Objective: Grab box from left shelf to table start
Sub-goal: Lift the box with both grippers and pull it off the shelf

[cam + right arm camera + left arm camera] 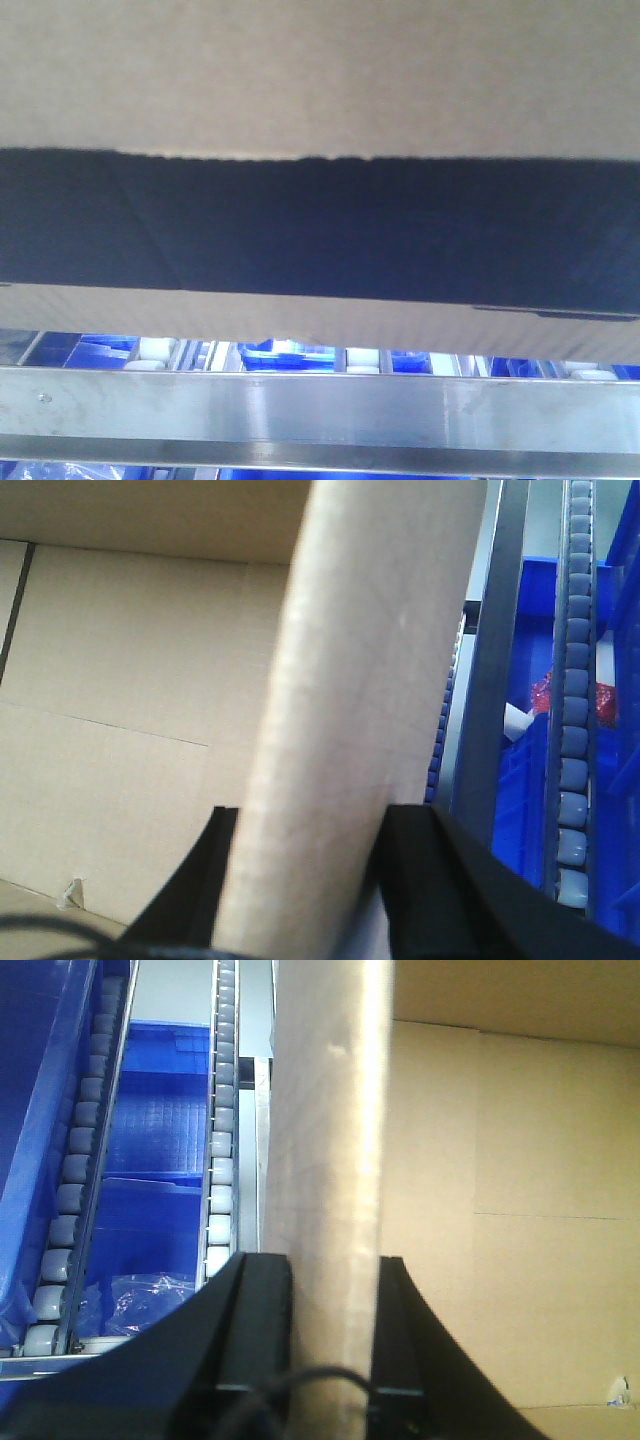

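Box (320, 80): held at both ends.
- The left gripper (328, 1290) has its two black fingers (255, 1330) pinched on an upright cardboard wall (325, 1140). The wall fills the gap and touches both.
- The right gripper (318, 830) is the same, with fingers (430, 880) clamped on the opposite wall.
- The box is at the shelf (300, 360), just above its steel rail (320, 405). I cannot tell whether its base rests on the rollers or hangs clear.
- The table is not in view.

Risks, as I judge them:
- Each grip is on a single thin wall. Corrugated board bends, so the load could bow or tear it at the pinch and the box would sag out from between the fingers.
- If one arm leads the other, the box twists and a wall may slide through the fingers.
- The rail lies close under the front edge, so a low pull could snag the bottom on it.
- A dark cable (300, 1380) loops just behind the left fingers and might catch.

Materials:
- Box: plain brown corrugated card, matte and faintly ribbed. A broad black band (320, 220) runs across the front, and the inside is paler with fold lines.
- Rail: brushed steel with bright streaks.
- Rollers (218, 1175): small pale plastic cylinders in long rows, outboard of the left fingers.
- Bins (150, 1130): hard, bright blue plastic with a gridded floor. A crinkled clear bag (140, 1300) lies in one.
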Robot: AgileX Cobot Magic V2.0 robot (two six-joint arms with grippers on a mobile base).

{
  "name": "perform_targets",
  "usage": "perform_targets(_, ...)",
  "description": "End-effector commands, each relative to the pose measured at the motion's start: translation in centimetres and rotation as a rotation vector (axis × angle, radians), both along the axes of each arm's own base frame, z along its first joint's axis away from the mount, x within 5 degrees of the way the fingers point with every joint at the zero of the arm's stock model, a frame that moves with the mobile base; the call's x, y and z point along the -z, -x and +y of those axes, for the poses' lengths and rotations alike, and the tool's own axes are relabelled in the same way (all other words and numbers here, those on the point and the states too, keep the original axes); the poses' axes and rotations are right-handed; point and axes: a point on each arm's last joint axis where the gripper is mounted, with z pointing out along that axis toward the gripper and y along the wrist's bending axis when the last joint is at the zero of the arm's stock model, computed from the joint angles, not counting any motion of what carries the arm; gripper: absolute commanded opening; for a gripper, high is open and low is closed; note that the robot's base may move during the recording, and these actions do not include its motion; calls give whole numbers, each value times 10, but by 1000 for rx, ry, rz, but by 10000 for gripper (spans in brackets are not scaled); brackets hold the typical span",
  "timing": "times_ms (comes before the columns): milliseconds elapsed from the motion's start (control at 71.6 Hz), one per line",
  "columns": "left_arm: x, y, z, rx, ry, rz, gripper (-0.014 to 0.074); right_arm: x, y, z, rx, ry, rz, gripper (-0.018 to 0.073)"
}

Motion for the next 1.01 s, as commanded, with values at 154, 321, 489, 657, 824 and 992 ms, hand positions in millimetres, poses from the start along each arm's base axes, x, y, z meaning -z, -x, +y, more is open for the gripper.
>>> perform_targets(154,-26,5,-15,117,232,-144,-95,-22,1,9,-70,-136,-142,59)
perform_targets(321,-26,5,-15,117,232,-144,-95,-22,1,9,-70,-136,-142,59)
perform_targets(489,-26,5,-15,117,232,-144,-95,-22,1,9,-70,-136,-142,59)
perform_targets(657,-26,5,-15,117,232,-144,-95,-22,1,9,-70,-136,-142,59)
perform_targets(824,-26,5,-15,117,232,-144,-95,-22,1,9,-70,-136,-142,59)
perform_targets(992,-26,5,-15,117,232,-144,-95,-22,1,9,-70,-136,-142,59)
